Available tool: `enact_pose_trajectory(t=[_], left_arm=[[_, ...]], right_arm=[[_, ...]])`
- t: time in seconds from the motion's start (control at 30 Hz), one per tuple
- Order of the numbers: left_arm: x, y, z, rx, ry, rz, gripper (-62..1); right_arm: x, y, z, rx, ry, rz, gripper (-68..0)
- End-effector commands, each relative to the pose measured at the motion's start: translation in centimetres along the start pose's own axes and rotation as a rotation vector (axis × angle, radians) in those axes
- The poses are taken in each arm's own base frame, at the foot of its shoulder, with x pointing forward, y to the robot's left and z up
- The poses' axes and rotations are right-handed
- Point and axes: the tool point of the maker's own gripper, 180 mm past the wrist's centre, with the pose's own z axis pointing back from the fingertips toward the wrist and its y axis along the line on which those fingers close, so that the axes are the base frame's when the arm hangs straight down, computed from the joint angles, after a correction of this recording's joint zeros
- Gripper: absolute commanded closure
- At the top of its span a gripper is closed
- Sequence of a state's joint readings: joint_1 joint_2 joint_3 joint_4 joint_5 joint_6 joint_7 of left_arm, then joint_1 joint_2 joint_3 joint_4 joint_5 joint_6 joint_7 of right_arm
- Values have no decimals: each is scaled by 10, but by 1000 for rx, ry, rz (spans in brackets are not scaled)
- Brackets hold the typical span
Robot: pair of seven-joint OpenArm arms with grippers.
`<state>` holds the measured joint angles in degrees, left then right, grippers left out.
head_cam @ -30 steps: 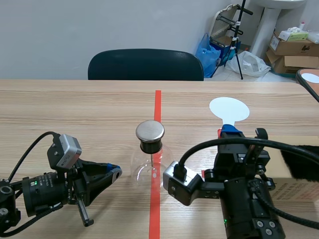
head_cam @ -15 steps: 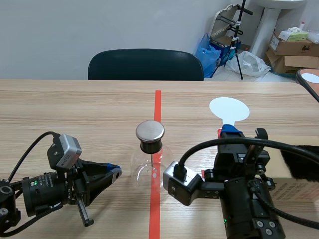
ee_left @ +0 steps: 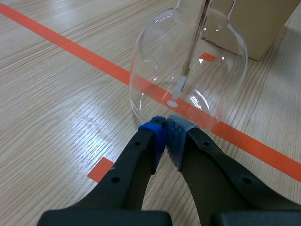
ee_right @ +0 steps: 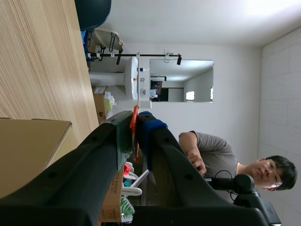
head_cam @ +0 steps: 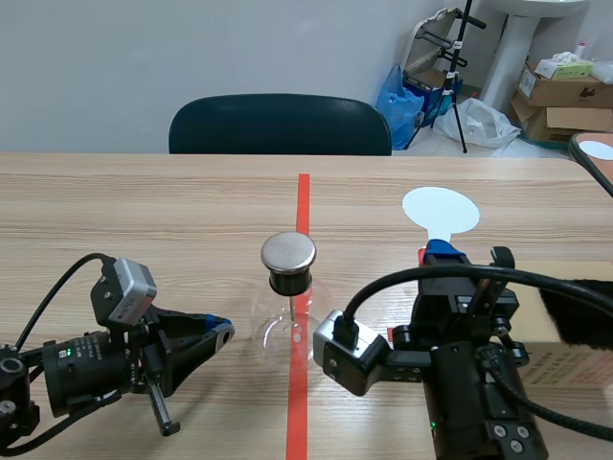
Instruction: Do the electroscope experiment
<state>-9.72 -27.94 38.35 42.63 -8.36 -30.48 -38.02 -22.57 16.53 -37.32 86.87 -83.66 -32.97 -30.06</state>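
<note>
The electroscope, a round glass flask (head_cam: 287, 324) with a black stopper and a flat metal cap (head_cam: 288, 252), stands on the red tape line at the table's middle. In the left wrist view the flask (ee_left: 155, 70) is just ahead of my left gripper (ee_left: 165, 123), whose pads meet with nothing between them; a thin rod with a small leaf (ee_left: 181, 85) hangs inside. My left gripper (head_cam: 222, 329) lies low, left of the flask. My right gripper (head_cam: 442, 251) is shut on the thin orange-red handle (ee_right: 135, 136) of a white round paddle (head_cam: 440, 210).
A black furry cloth (head_cam: 578, 313) lies on a cardboard box (head_cam: 565, 369) at the right edge; that box (ee_left: 249, 23) stands to the right of the flask. A dark chair (head_cam: 280, 125) is across the table. A person (ee_right: 211, 155) sits in the room behind.
</note>
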Motion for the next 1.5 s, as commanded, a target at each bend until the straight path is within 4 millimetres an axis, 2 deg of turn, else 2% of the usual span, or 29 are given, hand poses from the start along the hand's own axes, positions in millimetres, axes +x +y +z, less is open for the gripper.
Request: enact_pose_trajectory(t=[0.0,0.9,1.1,1.23,1.47], left_arm=[[15,3,-5,-5,-47,-12,-28],[14,2,-5,-9,-43,-17,-28],[14,2,-5,-9,-43,-17,-28],[14,2,-5,-8,-43,-17,-28],[14,2,-5,-8,-43,-17,-28]], right_arm=[[0,-9,-4,-31,-1,-7,-9],[6,-11,-3,-43,-41,-14,-11],[-6,-25,4,-99,-78,-11,-11],[-22,-35,17,-141,-100,-17,-11],[-50,-17,44,-52,-120,15,-11]])
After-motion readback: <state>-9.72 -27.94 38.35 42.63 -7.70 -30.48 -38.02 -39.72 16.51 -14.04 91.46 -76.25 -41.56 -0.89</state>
